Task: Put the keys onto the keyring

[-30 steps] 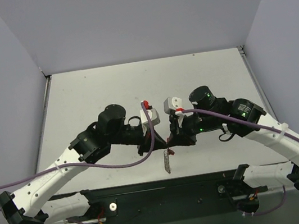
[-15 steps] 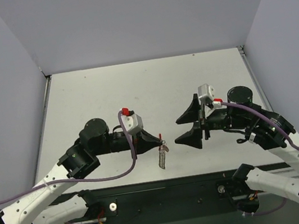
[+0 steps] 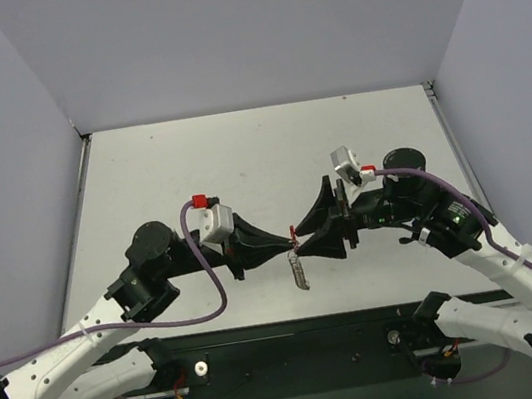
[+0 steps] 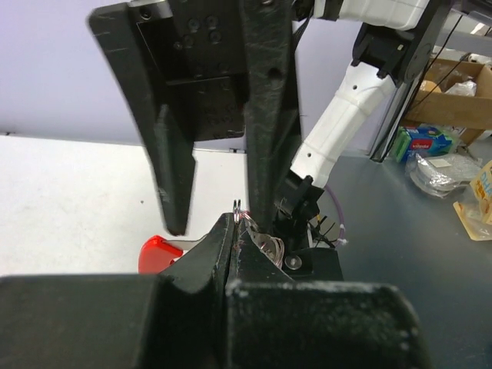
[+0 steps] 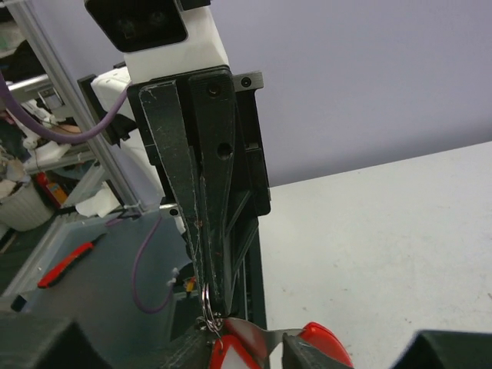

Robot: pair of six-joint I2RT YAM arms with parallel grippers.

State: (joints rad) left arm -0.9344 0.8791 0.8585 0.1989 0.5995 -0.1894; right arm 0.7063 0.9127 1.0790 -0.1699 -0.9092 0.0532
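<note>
Since the picture of half a second earlier, the two arms had come together again: the right gripper, which had stood well apart from the other one, was now nose to nose with the left gripper over the near part of the table. The left arm had also risen a little. Nearest to me, the key hung down below the meeting point, slightly tilted, and I saw it whole only from the top camera. Just above it the left gripper was fully closed and pinched the keyring. In the right wrist view a thin silver ring hung at the very tips of its closed fingers, with flat silver metal and red pieces directly under that ring. The right gripper had its jaws partly apart, with a plain gap between its two fingers in the left wrist view, and the tip of the left gripper pointed toward this gap. The red part of the keyring lay near those fingers, but I could not tell if either pad touched it, so I could not say that the right side held anything. Further away, the pale table ran on to the grey back wall.
</note>
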